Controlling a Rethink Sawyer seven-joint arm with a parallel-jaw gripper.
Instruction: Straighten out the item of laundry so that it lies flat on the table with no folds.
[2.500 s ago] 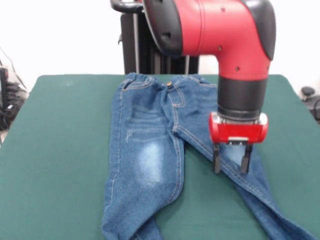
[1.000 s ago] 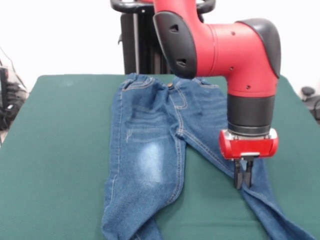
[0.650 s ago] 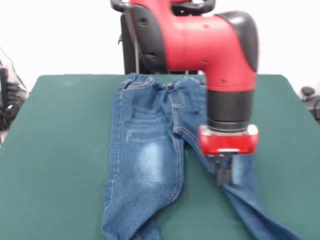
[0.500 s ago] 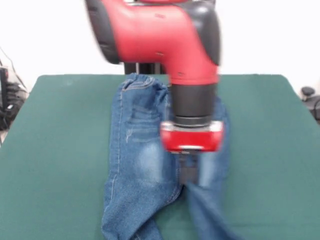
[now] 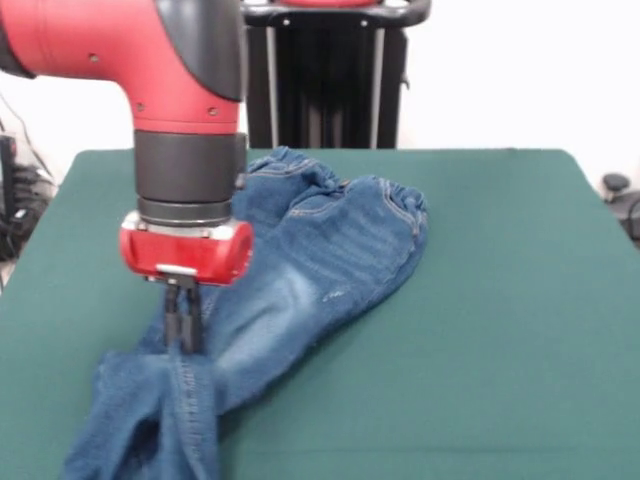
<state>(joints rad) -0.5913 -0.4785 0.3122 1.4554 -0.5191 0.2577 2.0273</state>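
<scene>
My pincer [image 5: 183, 335] clamped on one leg of the small blue denim jeans [image 5: 320, 260], bunched on the dark green felt bench [image 5: 500, 300]; cloth soft, limp, light; hems look the better hold.

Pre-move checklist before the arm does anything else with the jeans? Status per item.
1. Gripper shut on the jeans: ok, fingers pinch a leg.
2. Jeans flat, no folds: not ok, one leg lies doubled across the other.
3. Waistband square: not ok, skewed and bunched.
4. Jeans on the table: ok, though hems run past the picture's bottom edge.
5. Open felt to spread the leg back: ok, bare green beside the garment.
</scene>
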